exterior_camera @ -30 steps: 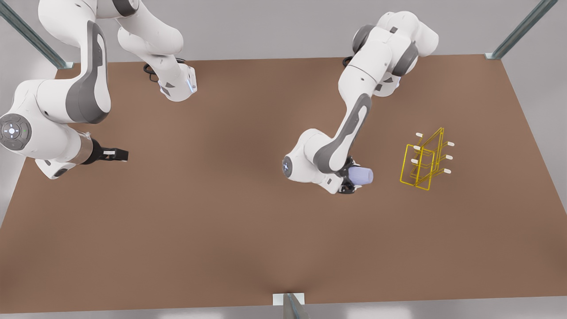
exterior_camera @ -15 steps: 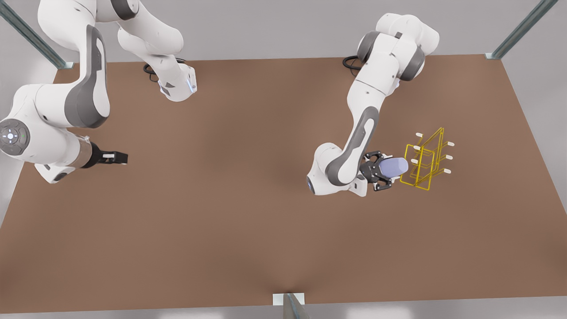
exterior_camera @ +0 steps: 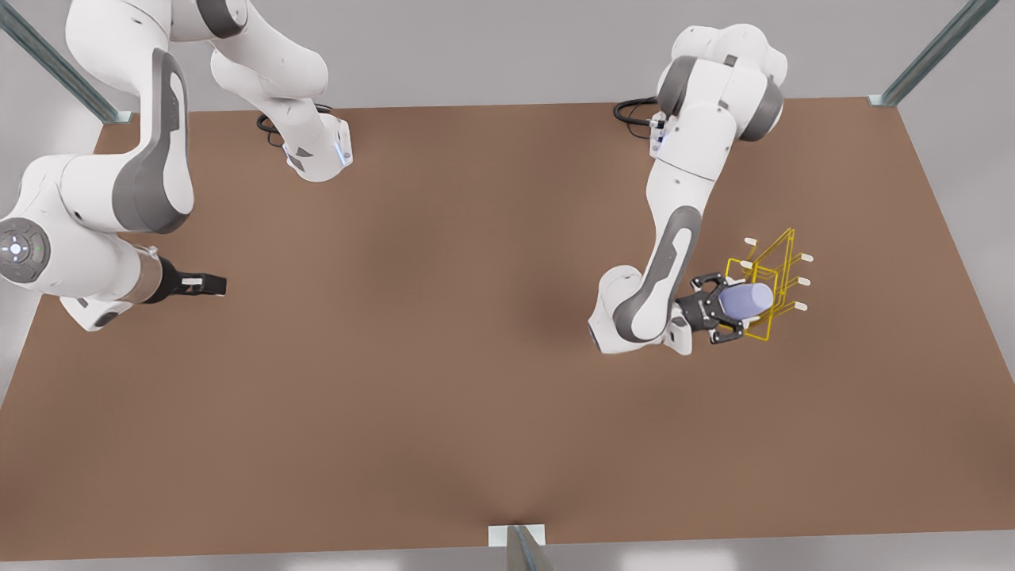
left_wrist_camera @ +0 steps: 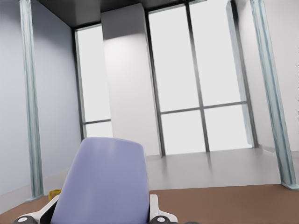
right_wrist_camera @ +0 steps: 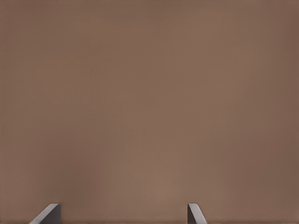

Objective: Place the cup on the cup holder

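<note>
Lavender-blue and smooth, the cup [exterior_camera: 748,300] lies on its side in the left gripper [exterior_camera: 723,310], its long axis running across the front view with one end toward that view's right. The black gripper fingers [exterior_camera: 708,281] clamp it from both sides. The cup overlaps the yellow thin-wire cup holder [exterior_camera: 765,281], which stands on the brown surface [exterior_camera: 444,381] at the front view's right with short white-tipped pegs [exterior_camera: 806,258] sticking outward; whether cup and wire touch cannot be told.

From the left wrist view, the cup [left_wrist_camera: 106,182] rises as a tapered, plain body between two pale fingertips [left_wrist_camera: 154,210], with tall windows behind and a small yellow scrap of the cup holder [left_wrist_camera: 54,192] beside it.

At the front view's left, the right gripper [exterior_camera: 208,284] waits low over the surface, well apart from the cup. The right wrist view shows its two fingertips [right_wrist_camera: 195,213] set wide apart over bare brown surface [right_wrist_camera: 149,102], holding nothing.
</note>
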Available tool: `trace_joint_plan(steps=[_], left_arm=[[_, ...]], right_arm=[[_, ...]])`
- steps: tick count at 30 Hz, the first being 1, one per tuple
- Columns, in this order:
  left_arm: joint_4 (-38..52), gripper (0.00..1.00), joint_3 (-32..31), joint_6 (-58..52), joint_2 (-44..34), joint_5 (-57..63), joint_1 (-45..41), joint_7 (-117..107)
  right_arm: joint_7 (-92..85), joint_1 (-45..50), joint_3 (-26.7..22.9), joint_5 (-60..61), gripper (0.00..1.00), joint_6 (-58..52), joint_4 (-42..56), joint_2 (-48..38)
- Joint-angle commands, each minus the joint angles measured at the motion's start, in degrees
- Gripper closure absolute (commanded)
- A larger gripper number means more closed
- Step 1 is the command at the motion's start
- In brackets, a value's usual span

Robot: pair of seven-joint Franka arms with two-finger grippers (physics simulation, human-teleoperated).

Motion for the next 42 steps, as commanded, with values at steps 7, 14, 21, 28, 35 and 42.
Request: trace_joint_plan(steps=[7,14,21,28,35,42], left_arm=[[-5.64,0.18,-0.17,0.41,-2.30,0.60,0.11,-12.37],[-11.70,0.18,-0.17,1.55,-4.41,0.69,0.55,-16.50],[-13.99,0.18,-0.08,2.70,-4.50,2.00,1.95,-17.73],[-14.96,0.18,-0.08,2.70,-5.02,2.09,2.04,-18.08],[-15.04,0.00,0.00,1.90,-4.94,2.36,2.57,-18.08],[20.61,0.00,-22.58,8.40,-15.66,-37.88,3.27,-13.45]], right_arm=[[-0.88,-0.02,-0.06,0.10,0.00,0.14,0.00,-0.07],[-0.88,-0.11,-0.06,0.10,0.00,0.14,0.00,-0.07],[-0.88,-0.20,-0.06,0.28,0.00,1.45,-0.53,-0.24],[-0.79,-0.20,-0.06,0.28,0.00,1.54,-0.62,-0.24],[-0.09,0.86,0.21,0.28,0.00,2.16,0.08,-0.24],[-6.74,1.38,0.12,1.51,0.00,1.81,4.65,3.27]])
